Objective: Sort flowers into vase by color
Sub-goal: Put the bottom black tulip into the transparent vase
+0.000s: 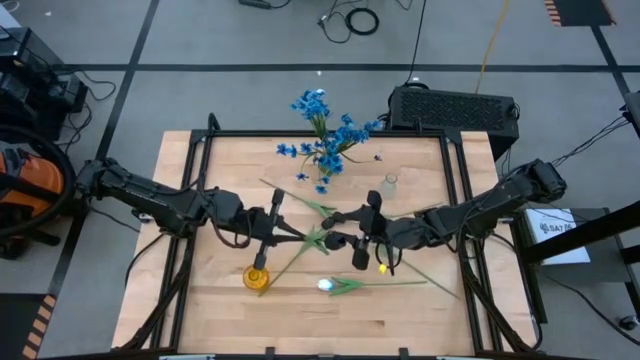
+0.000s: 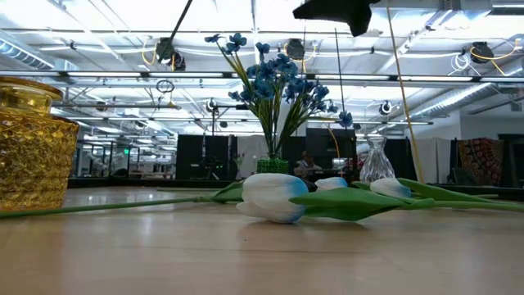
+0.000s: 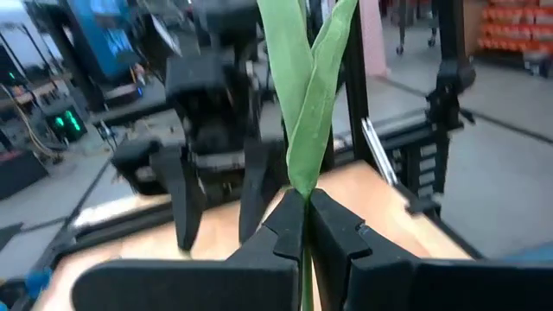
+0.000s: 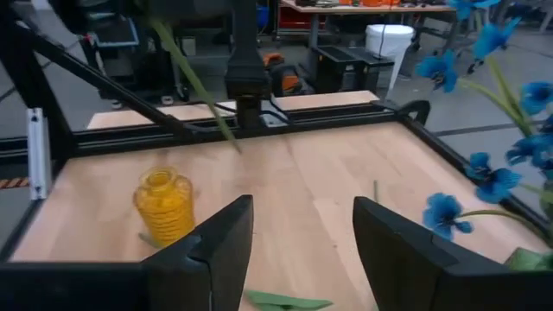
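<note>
Flowers (image 1: pixel 325 135) in far vase, yellow vase (image 1: pixel 257 277) near, stems (image 1: pixel 310 240) between.

Counted: one yellow vase (image 1: pixel 257 277) at 7 o'clock, one clear vase (image 1: pixel 389 183) at 1 o'clock. One bunch of blue flowers (image 1: pixel 325 135) at 12 o'clock; three white tulips, one at 6 o'clock.

The blue flowers (image 1: pixel 328 135) stand upright as a bunch in a green vase (image 2: pixel 273 165) at the far middle of the tabletop (image 1: pixel 400 310), their clustered blooms spread wide on thin green stems. Nearer than that vase, white tulips (image 2: pixel 274 197) with long green leaves lie flat on the wood, stems crossing, one bloom close to the front edge. A yellow glass vase (image 1: pixel 257 277) stands upright left of that bloom, and a small clear vase (image 1: pixel 389 182) stands right of the blue bunch.
</note>
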